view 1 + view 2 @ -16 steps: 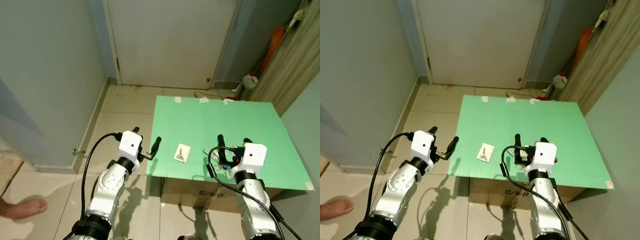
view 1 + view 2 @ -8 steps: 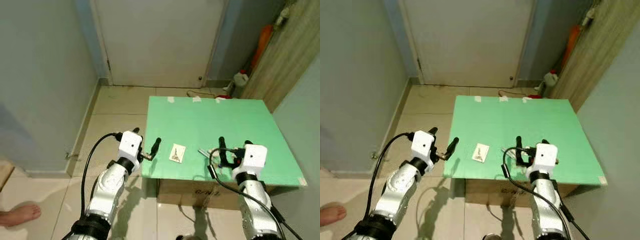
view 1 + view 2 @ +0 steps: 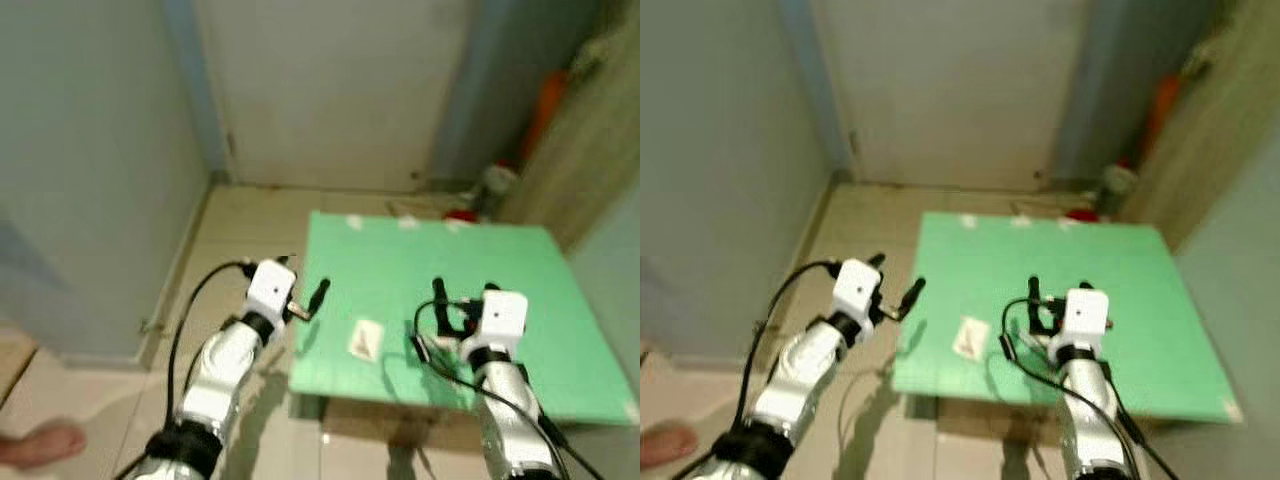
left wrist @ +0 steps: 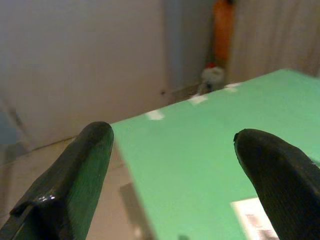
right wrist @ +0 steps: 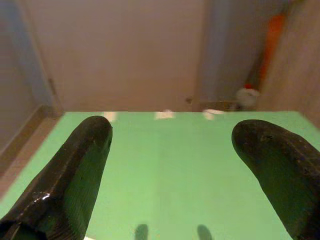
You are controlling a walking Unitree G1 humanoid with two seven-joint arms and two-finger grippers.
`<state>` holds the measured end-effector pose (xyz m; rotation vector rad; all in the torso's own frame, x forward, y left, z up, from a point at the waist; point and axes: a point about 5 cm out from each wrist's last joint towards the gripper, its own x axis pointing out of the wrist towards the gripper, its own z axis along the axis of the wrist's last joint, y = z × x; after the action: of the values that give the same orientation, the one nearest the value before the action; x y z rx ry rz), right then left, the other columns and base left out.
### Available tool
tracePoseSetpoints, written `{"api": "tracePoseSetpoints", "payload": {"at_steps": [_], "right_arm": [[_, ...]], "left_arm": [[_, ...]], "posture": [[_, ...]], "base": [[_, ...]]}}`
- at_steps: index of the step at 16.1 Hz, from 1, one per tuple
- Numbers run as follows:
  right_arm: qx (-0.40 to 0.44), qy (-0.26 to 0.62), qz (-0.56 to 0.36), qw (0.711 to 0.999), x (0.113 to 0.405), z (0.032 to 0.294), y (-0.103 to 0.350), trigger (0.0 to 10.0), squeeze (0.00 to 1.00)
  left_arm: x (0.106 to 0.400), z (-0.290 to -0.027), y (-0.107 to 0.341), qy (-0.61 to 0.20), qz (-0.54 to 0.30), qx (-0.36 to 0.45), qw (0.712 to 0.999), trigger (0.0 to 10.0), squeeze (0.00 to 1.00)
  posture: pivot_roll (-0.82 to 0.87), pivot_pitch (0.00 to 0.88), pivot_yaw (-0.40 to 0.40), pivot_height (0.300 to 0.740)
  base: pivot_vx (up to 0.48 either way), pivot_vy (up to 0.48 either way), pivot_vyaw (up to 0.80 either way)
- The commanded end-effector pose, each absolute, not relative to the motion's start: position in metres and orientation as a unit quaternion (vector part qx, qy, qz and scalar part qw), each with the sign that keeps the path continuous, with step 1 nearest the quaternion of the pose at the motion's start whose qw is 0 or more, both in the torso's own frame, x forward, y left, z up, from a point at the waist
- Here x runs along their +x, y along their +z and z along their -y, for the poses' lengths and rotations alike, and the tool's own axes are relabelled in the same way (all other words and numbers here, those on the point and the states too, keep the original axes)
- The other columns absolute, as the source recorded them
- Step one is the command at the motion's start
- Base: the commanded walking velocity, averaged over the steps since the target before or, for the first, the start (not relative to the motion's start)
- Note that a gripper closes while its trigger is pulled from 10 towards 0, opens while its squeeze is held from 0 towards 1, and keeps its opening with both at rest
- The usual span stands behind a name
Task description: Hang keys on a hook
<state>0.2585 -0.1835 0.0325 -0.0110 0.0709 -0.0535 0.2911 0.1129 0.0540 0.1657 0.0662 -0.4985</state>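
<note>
A green board [image 3: 470,270] lies on a cardboard box in front of me. Near its front edge rests a small white card [image 3: 364,340] with a dark key-like shape on it, blurred; its corner shows in the left wrist view as the card [image 4: 255,220]. My left gripper [image 3: 303,280] hovers open at the board's left edge, a little left of the card. My right gripper [image 3: 463,295] is open above the board's front part, right of the card. Between the open fingers [image 4: 75,175] and the fingers [image 5: 75,170] in both wrist views there is green board, and in the left one also some floor and part of the card.
A closed white door [image 3: 330,90] stands behind the board, with a grey wall [image 3: 90,150] on the left. At the back right are an orange object [image 3: 545,110], a white bottle [image 3: 497,180] and a wood-grain panel. A person's foot [image 3: 40,445] rests on the tiled floor, lower left.
The whole picture has shifted and blurred, so the camera moved. Both grippers stay open in much the same pose over the board; the card lies where it was.
</note>
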Motion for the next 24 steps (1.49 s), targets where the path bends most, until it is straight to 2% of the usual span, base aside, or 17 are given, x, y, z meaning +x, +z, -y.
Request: {"api": "tracePoseSetpoints", "payload": {"at_steps": [1, 4, 7, 11, 13, 16, 18, 20, 24], "right_arm": [[0.001, -0.022, -0.040, 0.999, 0.260, 0.181, 0.032, 10.0, 0.00], [-0.006, -0.023, -0.041, 0.999, 0.258, 0.181, 0.031, 10.0, 0.00], [-0.006, -0.024, -0.047, 0.999, 0.256, 0.180, 0.028, 10.0, 0.00], [-0.006, -0.025, -0.044, 0.999, 0.256, 0.180, 0.029, 10.0, 0.00], [-0.007, -0.026, -0.039, 0.999, 0.256, 0.181, 0.032, 10.0, 0.00], [-0.017, -0.032, -0.034, 0.999, 0.248, 0.190, 0.035, 10.0, 0.00], [-0.021, -0.039, -0.038, 0.998, 0.244, 0.196, 0.034, 10.0, 0.00], [-0.022, -0.041, -0.036, 0.998, 0.243, 0.197, 0.037, 10.0, 0.00], [-0.040, -0.028, -0.017, 0.999, 0.237, 0.206, 0.054, 10.0, 0.00]], "left_arm": [[0.292, -0.113, 0.050, -0.249, -0.051, 0.089, 0.963, 10.0, 0.00], [0.295, -0.112, 0.047, -0.249, -0.067, 0.093, 0.962, 10.0, 0.00], [0.294, -0.103, 0.044, -0.285, -0.082, 0.099, 0.950, 10.0, 0.00], [0.293, -0.078, 0.036, -0.371, -0.113, 0.127, 0.913, 10.0, 0.00], [0.299, -0.079, 0.033, -0.373, -0.132, 0.145, 0.907, 10.0, 0.00], [0.310, -0.088, 0.030, -0.332, -0.165, 0.187, 0.910, 10.0, 0.00], [0.307, -0.086, 0.023, -0.340, -0.181, 0.195, 0.902, 10.0, 0.00], [0.300, -0.081, 0.015, -0.354, -0.199, 0.165, 0.899, 10.0, 0.00], [0.292, -0.072, 0.005, -0.365, -0.224, 0.179, 0.886, 10.0, 0.00]], "posture": [[-0.08, 0.021, 0.009, 0.740], [-0.08, 0.028, 0.011, 0.740], [-0.08, 0.037, 0.010, 0.740], [-0.09, 0.047, 0.006, 0.740], [-0.11, 0.057, 0.007, 0.740], [-0.15, 0.074, -0.003, 0.740], [-0.17, 0.075, -0.004, 0.740], [-0.19, 0.081, -0.005, 0.740], [-0.26, 0.102, -0.044, 0.740]], "base": [[0.000, 0.000, -0.64], [0.000, 0.000, -0.63], [0.000, 0.000, -0.18], [0.000, 0.000, 0.00], [0.000, 0.000, 0.00], [0.000, 0.000, 0.00], [0.000, 0.000, 0.00], [0.000, 0.000, 0.00], [0.000, 0.000, 0.00]]}}
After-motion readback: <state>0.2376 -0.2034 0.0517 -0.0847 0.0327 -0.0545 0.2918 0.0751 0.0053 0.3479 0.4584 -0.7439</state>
